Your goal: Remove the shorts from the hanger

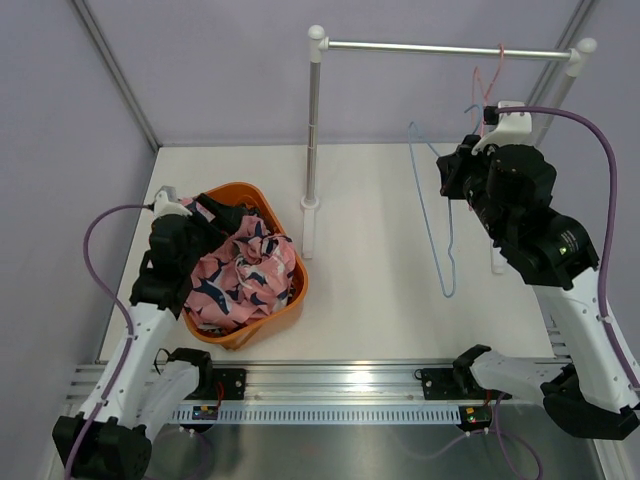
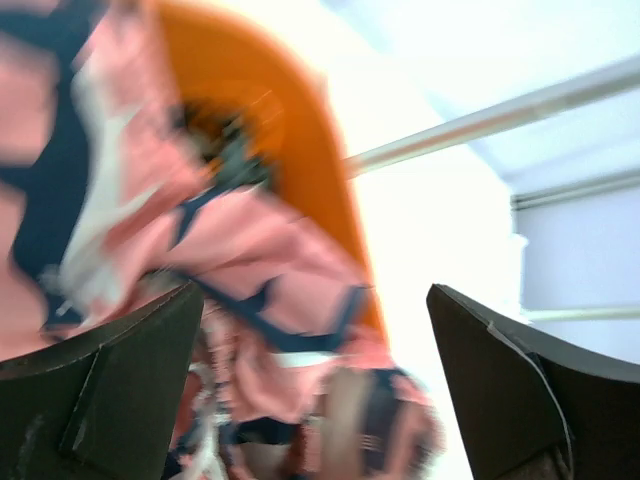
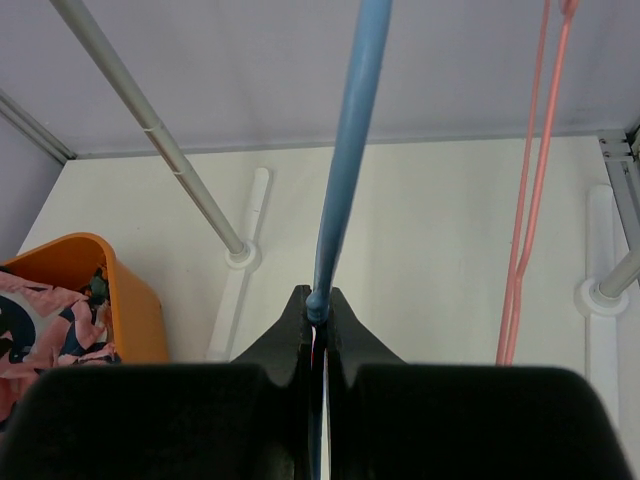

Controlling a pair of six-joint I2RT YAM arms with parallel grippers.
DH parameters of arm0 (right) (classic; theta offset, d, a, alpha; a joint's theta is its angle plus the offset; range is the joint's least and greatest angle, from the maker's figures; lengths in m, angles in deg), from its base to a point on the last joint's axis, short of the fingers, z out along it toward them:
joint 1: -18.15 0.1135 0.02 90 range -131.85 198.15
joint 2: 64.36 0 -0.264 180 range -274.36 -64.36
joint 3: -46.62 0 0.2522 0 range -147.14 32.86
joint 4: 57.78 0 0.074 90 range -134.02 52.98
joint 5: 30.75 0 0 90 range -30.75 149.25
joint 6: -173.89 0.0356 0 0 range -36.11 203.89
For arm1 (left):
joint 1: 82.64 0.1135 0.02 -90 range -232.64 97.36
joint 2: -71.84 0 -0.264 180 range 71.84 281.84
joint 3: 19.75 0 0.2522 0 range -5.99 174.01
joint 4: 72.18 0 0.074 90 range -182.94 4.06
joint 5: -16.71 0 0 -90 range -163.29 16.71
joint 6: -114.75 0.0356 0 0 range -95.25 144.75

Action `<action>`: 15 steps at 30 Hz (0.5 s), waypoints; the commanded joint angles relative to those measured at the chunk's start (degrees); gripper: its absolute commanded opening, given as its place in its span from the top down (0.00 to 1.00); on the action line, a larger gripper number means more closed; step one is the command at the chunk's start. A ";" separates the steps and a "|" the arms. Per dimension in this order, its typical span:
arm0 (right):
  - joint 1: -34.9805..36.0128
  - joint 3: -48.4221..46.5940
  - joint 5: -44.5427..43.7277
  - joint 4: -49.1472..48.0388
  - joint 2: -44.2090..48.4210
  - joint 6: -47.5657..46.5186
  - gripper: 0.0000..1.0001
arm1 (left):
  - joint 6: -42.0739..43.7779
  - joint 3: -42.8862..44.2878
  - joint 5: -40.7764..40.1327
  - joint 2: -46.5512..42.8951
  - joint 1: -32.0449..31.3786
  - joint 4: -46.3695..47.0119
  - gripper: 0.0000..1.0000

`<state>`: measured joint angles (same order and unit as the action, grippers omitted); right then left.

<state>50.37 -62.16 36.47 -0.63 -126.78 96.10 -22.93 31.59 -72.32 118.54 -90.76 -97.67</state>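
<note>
Lavender walls (image 1: pixel 220 70) enclose a white table (image 1: pixel 380 250), on which a clothes rack (image 1: pixel 440 48) of metal tubing is set towards the far side. Left of the rack's left post, an orange basket (image 1: pixel 296 290) is seen on the table, and the pink shorts (image 1: pixel 245 270) with navy and white blotches are heaped inside it, off any hanger and filling most of its mouth. A scrap of darker cloth (image 3: pixel 97 288) is glimpsed at the basket's far rim, but whether it belongs to the camouflage shorts cannot be told. The left gripper (image 2: pixel 315 295) is held over the side of the basket farthest from the rack, and its fingers (image 2: pixel 120 380) are spread wide apart, with nothing pinched between them and the pink fabric lying blurred beneath. Right of the rack's left post and below its rail, a blue wire hanger (image 3: pixel 350 130) is carried bare, with no garment on it. It is clamped by the right gripper (image 3: pixel 318 300), whose jaws are pressed together on the wire, as is shown plainly in the right wrist view. Further right, a pink wire hanger (image 3: pixel 539 200) is hooked over the rail near the rack's right post, and it too is bare. The right arm is raised in front of that right post.
</note>
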 commanded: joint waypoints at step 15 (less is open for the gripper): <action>-19.74 -8.23 29.45 -18.26 -14.30 -5.62 1.00 | 16.48 22.53 22.31 -5.91 -0.14 -12.35 0.01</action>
<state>31.93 -65.86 56.77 -12.10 -138.12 92.27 -9.94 50.91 -57.96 113.54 -90.78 -108.36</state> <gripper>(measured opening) 0.050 0.988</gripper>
